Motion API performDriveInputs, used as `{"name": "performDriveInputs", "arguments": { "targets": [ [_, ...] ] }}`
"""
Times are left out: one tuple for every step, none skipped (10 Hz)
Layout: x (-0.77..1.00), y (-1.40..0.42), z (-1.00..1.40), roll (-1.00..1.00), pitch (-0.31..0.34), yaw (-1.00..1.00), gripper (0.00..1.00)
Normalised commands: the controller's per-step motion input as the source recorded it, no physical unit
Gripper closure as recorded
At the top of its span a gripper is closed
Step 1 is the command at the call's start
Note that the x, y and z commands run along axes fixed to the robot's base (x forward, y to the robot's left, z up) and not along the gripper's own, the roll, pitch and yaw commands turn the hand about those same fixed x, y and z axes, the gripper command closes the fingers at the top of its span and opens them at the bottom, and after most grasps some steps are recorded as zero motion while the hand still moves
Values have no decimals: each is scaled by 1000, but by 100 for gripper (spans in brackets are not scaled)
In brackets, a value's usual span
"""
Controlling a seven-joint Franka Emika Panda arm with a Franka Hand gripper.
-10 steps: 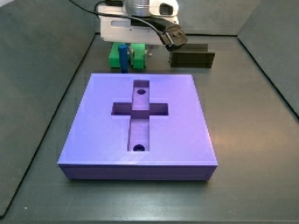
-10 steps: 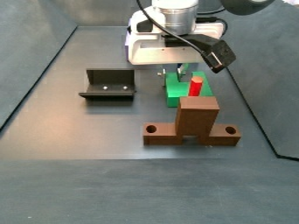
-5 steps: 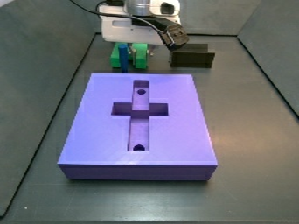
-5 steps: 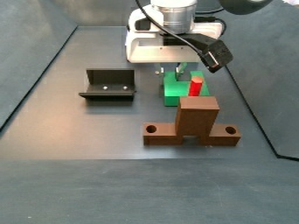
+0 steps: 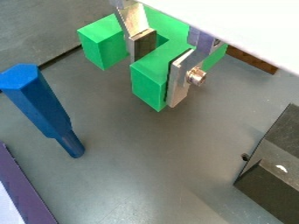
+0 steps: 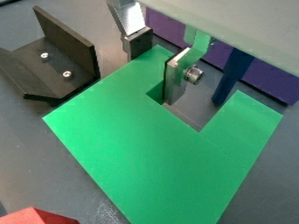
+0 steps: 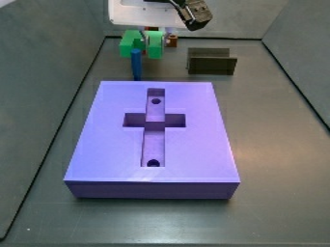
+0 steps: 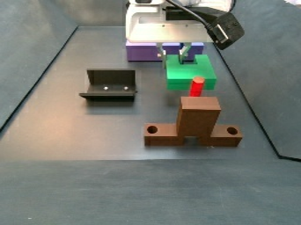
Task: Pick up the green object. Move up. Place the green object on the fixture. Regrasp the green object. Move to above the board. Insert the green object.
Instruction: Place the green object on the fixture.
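One prong of the green object [image 5: 149, 73] sat clamped in the gripper [image 5: 165, 54], lifted off the floor — blue peg [image 5: 42, 108] just beside, fixture [image 8: 108, 86] and board [image 7: 157, 135] apart; I saw nothing blocking.

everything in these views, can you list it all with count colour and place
green object: 1, bright green, lifted off the floor under the arm, one prong between the tool's plates
blue peg: 1, blue, upright on the floor beside the green object
board: 1, purple, flat on the floor, with a cross-shaped recess and two round holes
fixture: 1, dark, on the floor apart from the board
red peg: 1, red, upright on the floor beside the brown base
brown base: 1, brown, on the floor near the camera in a side view
tool: 1, silver plates with dark pads, raised at the far end of the board, closed on a prong of the green object
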Motion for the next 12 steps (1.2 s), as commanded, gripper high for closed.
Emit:
{"name": "performDriveInputs", "arguments": {
  "targets": [
    [-3, 63, 0, -351, -297, -131, 100],
    [749, 183, 137, -986, 0, -89, 100],
    [803, 20, 69, -1000, -63, -74, 100],
    [791, 0, 143, -960, -100, -80, 100],
    [814, 0, 140, -946, -89, -86, 100],
    [869, -103, 294, -857, 0, -134, 100],
    [977, -191, 331, -723, 0, -117, 100],
    [994, -191, 349, -643, 37, -86, 100],
    [991, -169, 391, -643, 86, -66, 100],
    [983, -63, 406, -680, 191, -71, 100],
    [954, -66, 363, -726, 277, -140, 100],
    [874, 0, 283, -554, 414, -97, 100]
  ]
}}
